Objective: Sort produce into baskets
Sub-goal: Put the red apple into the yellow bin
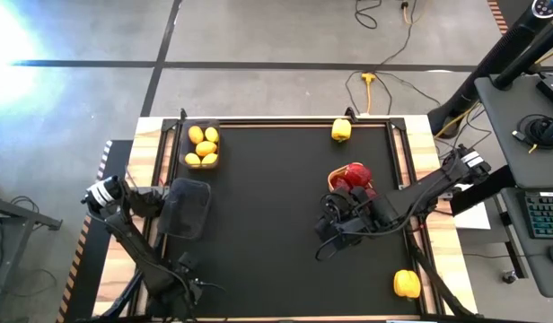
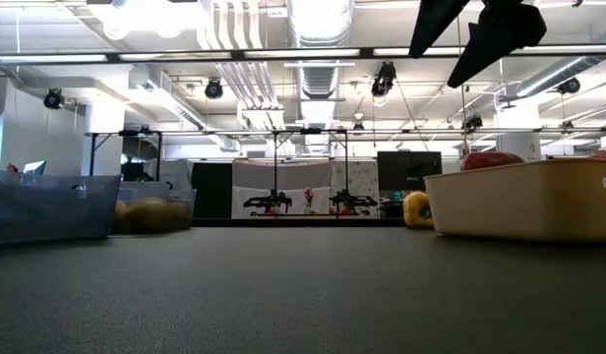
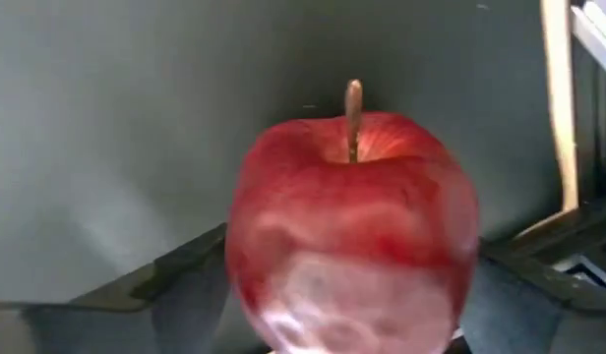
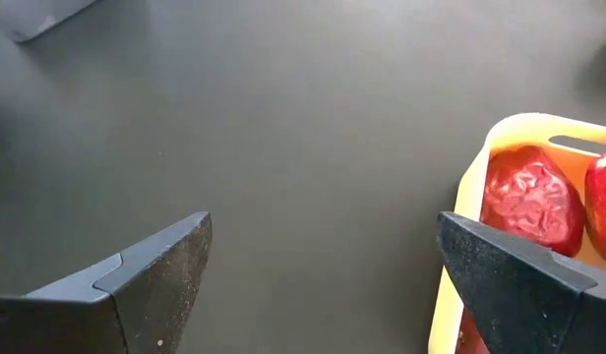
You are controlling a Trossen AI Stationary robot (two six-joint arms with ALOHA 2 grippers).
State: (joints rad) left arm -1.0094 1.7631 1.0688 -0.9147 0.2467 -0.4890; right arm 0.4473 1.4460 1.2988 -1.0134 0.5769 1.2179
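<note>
I see black counter [image 1: 276, 224] with wood edges, yellow cable [image 1: 367, 85] on grey floor [image 1: 258, 36], desk with keyboard [image 1: 548, 213] at right.

Glossy red apple [image 3: 352, 246] with a brown stem, dark red produce [image 4: 531, 202] in a pale orange-tan basket [image 4: 458, 258], yellow lemons [image 1: 204, 146] in a see-through grey plastic basket [image 1: 188, 131], yellow peppers [image 1: 341, 130], matte black bench [image 1: 267, 215] edged in light wood

Both arms are dark, jointed links, each with a white band near the base. The right gripper's [image 4: 323, 285] fingers [image 4: 151, 280] are dark grey, wedge-shaped, seemingly matte and finely textured.
</note>
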